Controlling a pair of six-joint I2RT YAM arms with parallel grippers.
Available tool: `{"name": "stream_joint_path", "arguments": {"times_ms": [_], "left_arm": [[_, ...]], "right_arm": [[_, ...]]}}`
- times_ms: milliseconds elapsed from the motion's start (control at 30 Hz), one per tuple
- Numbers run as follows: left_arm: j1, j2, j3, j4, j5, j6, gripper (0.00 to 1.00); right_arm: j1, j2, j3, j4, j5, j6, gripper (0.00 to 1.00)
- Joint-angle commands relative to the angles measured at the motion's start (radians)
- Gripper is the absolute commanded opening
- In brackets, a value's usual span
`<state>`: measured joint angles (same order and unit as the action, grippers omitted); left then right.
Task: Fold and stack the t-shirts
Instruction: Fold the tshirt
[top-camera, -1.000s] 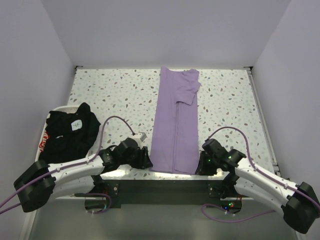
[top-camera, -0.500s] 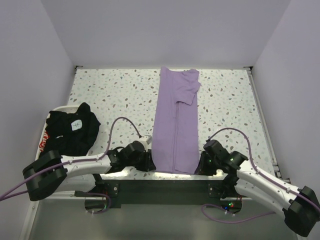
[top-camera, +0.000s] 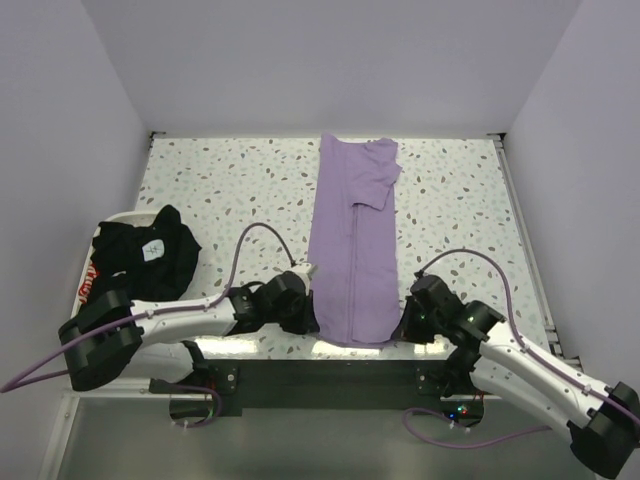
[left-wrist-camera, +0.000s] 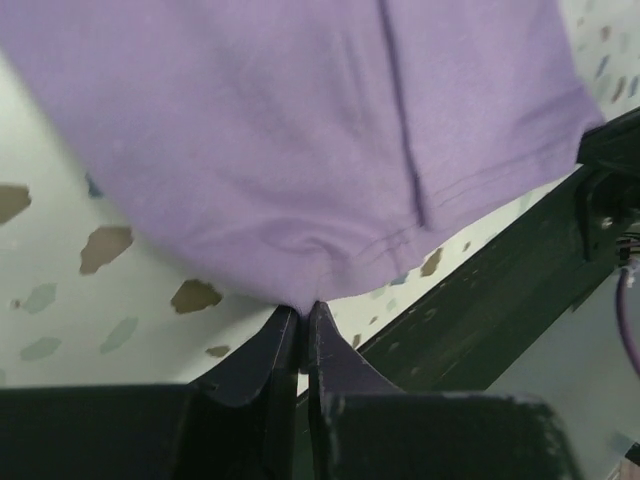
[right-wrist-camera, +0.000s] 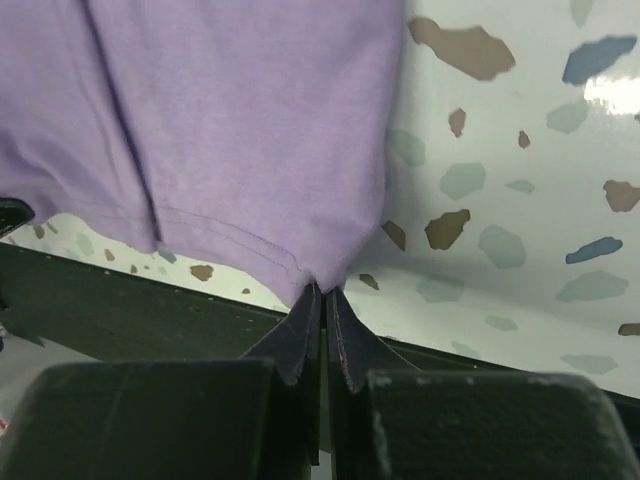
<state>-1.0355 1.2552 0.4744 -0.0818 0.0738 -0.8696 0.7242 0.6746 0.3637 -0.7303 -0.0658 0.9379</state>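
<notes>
Two grippers at the near hem of a lavender t-shirt (top-camera: 350, 250), seen from above and from each wrist.

(a) Overhead view. The lavender t-shirt lies as a long narrow strip down the middle of the speckled table (top-camera: 230, 190), running from the far edge to the near edge. One short sleeve is folded across its far right part. The left gripper (top-camera: 312, 324) meets the strip at its near left corner. The right gripper (top-camera: 404, 326) meets it at the near right corner. Well apart to the left, the black t-shirts (top-camera: 140, 265) sit heaped in a white tray (top-camera: 115, 217), with a red-and-white print showing at the heap's near left side.

(b) Left wrist view. The left gripper (left-wrist-camera: 303, 310) has its fingers drawn together on the hem of the lavender t-shirt (left-wrist-camera: 300, 130). The cloth puckers into small creases where it is pinched. The table (left-wrist-camera: 100, 300) shows to the left.

(c) Right wrist view. The right gripper (right-wrist-camera: 322, 292) is closed, its two fingertips nipping the hem corner of the lavender t-shirt (right-wrist-camera: 230, 130). The stitched hem line runs off to the left. Bare table (right-wrist-camera: 500, 200) lies to the right.
</notes>
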Motion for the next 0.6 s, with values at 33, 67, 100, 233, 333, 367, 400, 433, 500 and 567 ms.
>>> {"name": "stream_joint_path", "arguments": {"times_ms": [33,67,100,233,333,367,400,433,500,567], "left_arm": [[0.017,0.024,0.139,-0.044,-0.034,0.049,0.00],[0.026,0.038,0.164,-0.042,-0.028,0.053,0.00],[0.037,0.050,0.176,-0.041,-0.023,0.058,0.00],[0.093,0.127,0.276,-0.055,-0.012,0.090,0.00],[0.146,0.203,0.371,-0.056,0.000,0.106,0.00],[0.161,0.225,0.395,-0.058,0.001,0.104,0.00],[0.178,0.271,0.452,-0.062,0.007,0.103,0.00],[0.210,0.295,0.484,-0.067,0.030,0.101,0.00],[0.238,0.369,0.579,-0.072,0.029,0.090,0.00],[0.270,0.439,0.663,-0.075,0.029,0.080,0.00]], "right_arm": [[-0.005,0.031,0.118,-0.009,0.081,-0.072,0.00],[-0.003,0.067,0.156,-0.006,0.107,-0.085,0.00],[-0.005,0.086,0.175,-0.004,0.121,-0.096,0.00],[-0.011,0.210,0.270,0.052,0.173,-0.166,0.00],[-0.042,0.342,0.357,0.130,0.182,-0.217,0.00],[-0.055,0.374,0.404,0.170,0.193,-0.229,0.00],[-0.092,0.446,0.429,0.190,0.199,-0.241,0.00],[-0.118,0.480,0.452,0.213,0.181,-0.263,0.00],[-0.191,0.593,0.527,0.276,0.149,-0.275,0.00],[-0.229,0.672,0.609,0.316,0.120,-0.284,0.00]]}}
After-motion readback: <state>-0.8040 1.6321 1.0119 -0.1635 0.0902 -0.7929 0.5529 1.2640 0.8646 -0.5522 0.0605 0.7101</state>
